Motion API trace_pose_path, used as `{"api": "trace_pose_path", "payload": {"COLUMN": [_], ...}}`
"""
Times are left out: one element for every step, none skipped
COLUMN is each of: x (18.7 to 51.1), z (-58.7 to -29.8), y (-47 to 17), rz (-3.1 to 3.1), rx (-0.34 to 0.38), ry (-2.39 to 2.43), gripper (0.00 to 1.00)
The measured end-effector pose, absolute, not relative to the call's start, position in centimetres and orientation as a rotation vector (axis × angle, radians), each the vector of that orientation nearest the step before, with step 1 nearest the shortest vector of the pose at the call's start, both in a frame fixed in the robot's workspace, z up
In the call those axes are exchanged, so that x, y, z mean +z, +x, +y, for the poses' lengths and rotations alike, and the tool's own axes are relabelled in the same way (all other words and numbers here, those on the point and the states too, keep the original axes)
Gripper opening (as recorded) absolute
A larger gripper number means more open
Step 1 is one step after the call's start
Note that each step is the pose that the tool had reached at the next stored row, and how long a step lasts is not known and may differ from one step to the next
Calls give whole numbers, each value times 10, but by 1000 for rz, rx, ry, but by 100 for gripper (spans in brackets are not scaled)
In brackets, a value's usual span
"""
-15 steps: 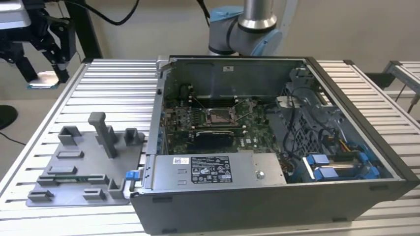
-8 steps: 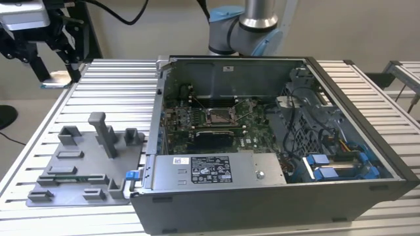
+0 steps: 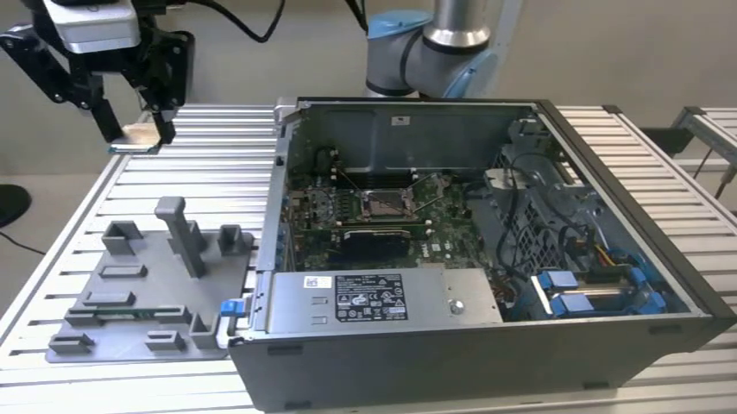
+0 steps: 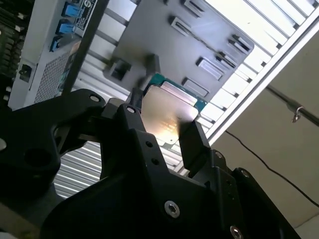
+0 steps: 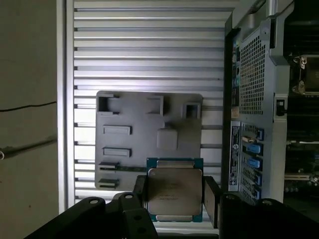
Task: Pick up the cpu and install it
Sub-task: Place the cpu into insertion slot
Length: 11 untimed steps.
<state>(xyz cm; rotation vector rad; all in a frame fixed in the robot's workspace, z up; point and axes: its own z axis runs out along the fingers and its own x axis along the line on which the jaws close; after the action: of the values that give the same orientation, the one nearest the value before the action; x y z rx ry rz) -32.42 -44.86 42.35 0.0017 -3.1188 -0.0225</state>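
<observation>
The cpu (image 5: 174, 191) sits flat between the two black fingers (image 5: 212, 196) of the gripper (image 5: 174, 201), its silvery metal top facing the cameras and a thin green edge showing around it in both wrist views. The gripper is closed on two opposite sides of the chip, one finger against each edge, and holds it in the air, clear of everything under it. In the exterior view the cpu (image 3: 138, 136) hangs in the gripper (image 3: 141, 128) near the exterior view's upper left, above the slatted metal desk (image 3: 196, 172) and well apart from the open computer case (image 3: 461, 354). Below it in the first wrist view lies the grey plastic tray (image 5: 134, 114) with its raised blocks and slots (the chip touches none of them). The tray rests on the desk just beside the case, on the exterior view's left. Inside the case the green motherboard (image 3: 345, 211) lies flat, with the square socket (image 3: 386, 204) near its middle, its frame open. A silver labelled power-supply box (image 3: 381, 297) sits at the case's near wall, and the arm's grey and blue base (image 3: 444, 39) rises behind the case.
</observation>
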Motion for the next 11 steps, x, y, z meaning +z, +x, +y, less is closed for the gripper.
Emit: {"api": "trace_pose_path", "payload": {"x": [423,423,423,423,423,423,423,423,423,423,423], "z": [-448,-448,-448,-448,-447,-447,-447,-447,-446,-446,-446], "y": [-320,-315,-311,-306,-302,-297,-293,-289,-284,-279,-275], "rz": [-3119,-3119,-3119,-3119,-3119,-3119,-3119,-3119,-3119,-3119,-3119], "rx": [-23,-23,-22,-22,-22,-22,-23,-22,-23,-23,-23], "ry": [2,2,2,2,2,2,2,2,2,2,2], "gripper": [0,0,0,0,0,0,0,0,0,0,0]}}
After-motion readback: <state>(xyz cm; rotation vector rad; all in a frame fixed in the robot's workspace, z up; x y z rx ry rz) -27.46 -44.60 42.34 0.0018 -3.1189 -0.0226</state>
